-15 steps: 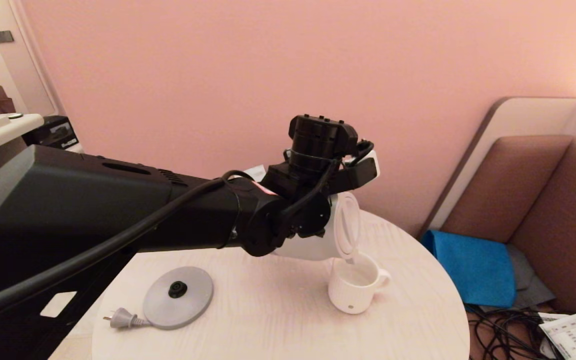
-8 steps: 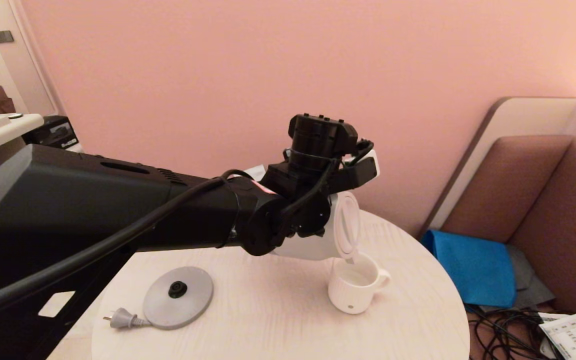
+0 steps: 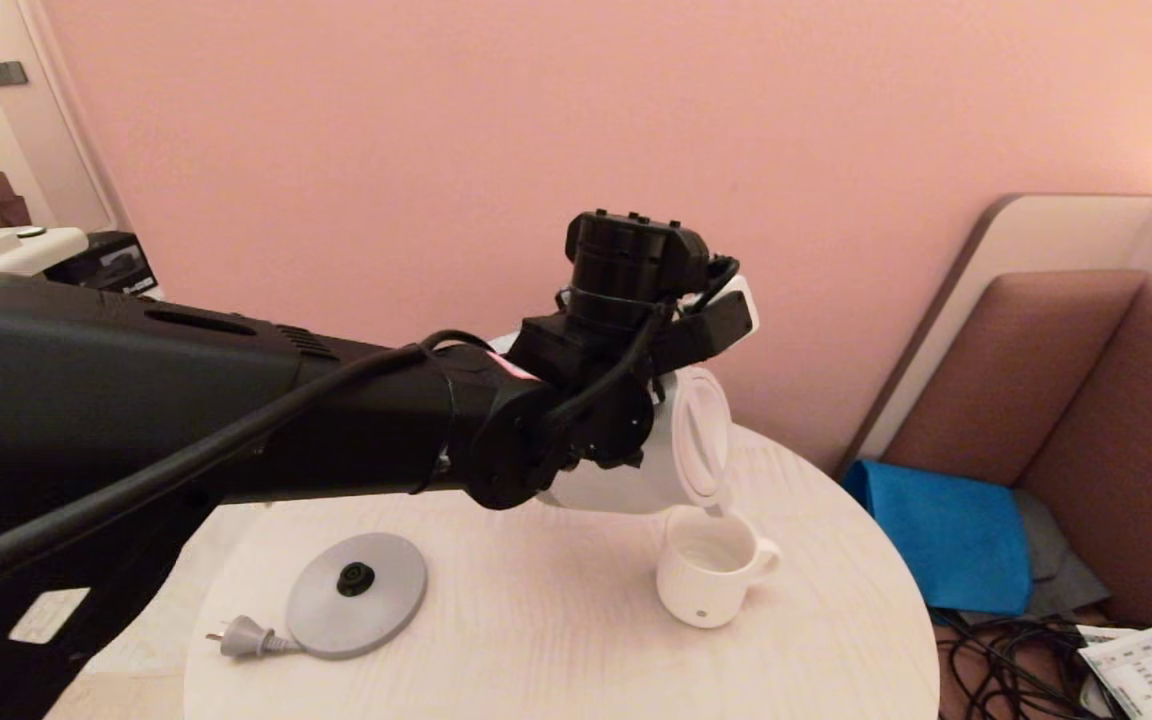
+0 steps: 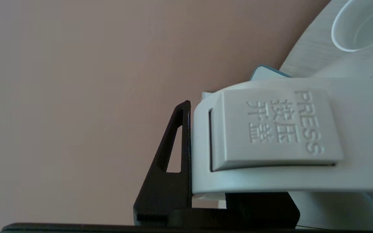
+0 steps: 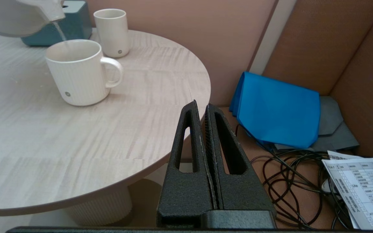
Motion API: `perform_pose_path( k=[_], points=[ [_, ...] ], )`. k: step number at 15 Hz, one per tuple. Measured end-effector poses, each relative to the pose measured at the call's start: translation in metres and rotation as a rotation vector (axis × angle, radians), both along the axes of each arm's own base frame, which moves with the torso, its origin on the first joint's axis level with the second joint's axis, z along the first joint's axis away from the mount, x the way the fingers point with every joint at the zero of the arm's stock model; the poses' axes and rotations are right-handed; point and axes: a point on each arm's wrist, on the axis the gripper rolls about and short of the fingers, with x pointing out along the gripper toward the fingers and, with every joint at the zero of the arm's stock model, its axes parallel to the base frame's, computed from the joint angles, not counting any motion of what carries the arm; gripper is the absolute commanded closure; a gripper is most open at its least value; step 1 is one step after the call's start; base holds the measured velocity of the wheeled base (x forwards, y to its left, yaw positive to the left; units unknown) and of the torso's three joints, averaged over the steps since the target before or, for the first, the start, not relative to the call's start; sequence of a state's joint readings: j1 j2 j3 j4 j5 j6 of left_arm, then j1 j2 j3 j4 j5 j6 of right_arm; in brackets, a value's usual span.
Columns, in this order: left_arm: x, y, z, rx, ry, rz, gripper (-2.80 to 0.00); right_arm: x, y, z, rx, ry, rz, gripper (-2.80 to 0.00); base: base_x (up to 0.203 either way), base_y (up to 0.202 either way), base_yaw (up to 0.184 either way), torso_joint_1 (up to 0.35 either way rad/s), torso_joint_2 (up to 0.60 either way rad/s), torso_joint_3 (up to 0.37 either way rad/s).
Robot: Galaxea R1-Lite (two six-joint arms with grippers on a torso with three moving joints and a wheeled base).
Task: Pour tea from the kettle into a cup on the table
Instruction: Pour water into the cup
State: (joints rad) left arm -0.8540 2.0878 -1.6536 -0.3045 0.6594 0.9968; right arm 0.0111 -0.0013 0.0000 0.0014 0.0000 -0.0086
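You lifted the kettle [image 3: 636, 470] w/ the left end effector [image 4: 186, 181] clamped on its handle; spout hung above the cup [image 3: 704, 572], thin stream falling in. Right end effector [image 5: 206, 129] was pressed together, idle beside the table [image 3: 556, 640]. Pour's prob tapering off imo.

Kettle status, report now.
Left claw shut on kettle handle, kettle tipped, thin stream falling into cup. Right claw shut, idle beside table. Nothing blocking the pour.
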Motion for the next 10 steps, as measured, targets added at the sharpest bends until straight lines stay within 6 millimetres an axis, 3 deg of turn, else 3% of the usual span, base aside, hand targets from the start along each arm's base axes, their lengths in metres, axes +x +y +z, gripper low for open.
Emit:
perform_pose_path(
  k=[10],
  points=[
    [-0.003, 0.042, -0.003, -0.378, 0.117, 0.113, 0.00, 0.000, 0.000, 0.000, 0.000, 0.000, 0.000, 0.00, 0.000, 0.000, 0.000, 0.000, 0.00, 0.000]
  ],
)
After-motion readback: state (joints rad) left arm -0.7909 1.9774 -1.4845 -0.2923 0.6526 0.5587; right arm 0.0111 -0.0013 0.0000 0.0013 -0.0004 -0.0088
